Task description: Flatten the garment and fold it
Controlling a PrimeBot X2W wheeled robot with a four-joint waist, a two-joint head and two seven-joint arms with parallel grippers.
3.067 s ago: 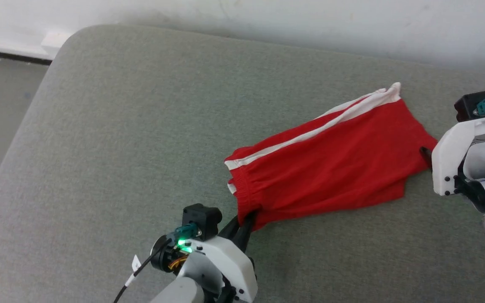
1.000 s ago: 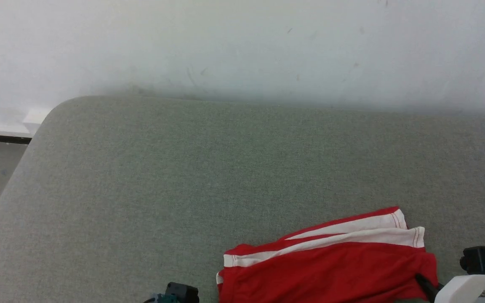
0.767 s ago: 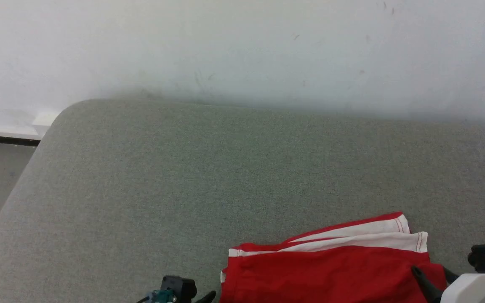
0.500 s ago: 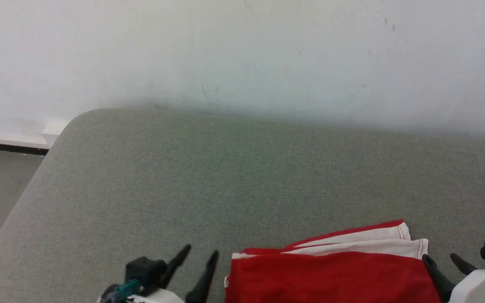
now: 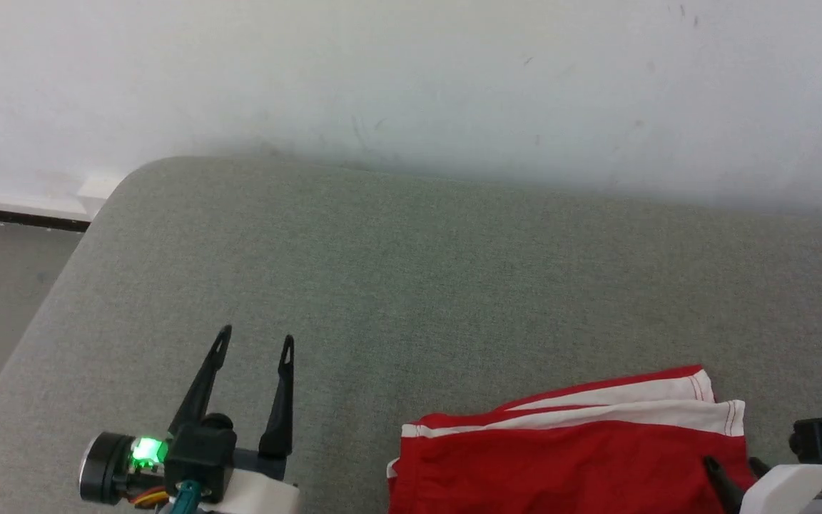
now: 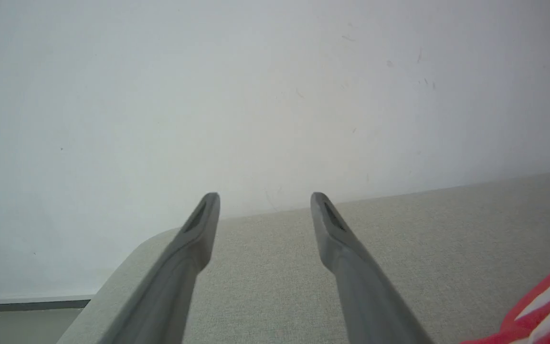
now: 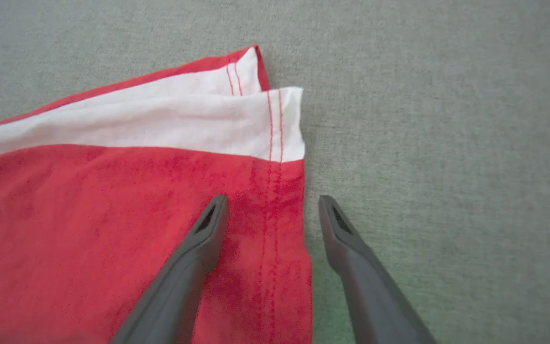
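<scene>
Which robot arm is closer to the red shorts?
Right. The right gripper is at the hem of the red shorts, jaws astride its edge; the left gripper is apart, over cushion.

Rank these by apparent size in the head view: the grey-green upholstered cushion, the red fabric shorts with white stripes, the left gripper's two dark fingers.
1. grey-green upholstered cushion
2. red fabric shorts, partly out of frame
3. left gripper, smallest though near the camera
</scene>
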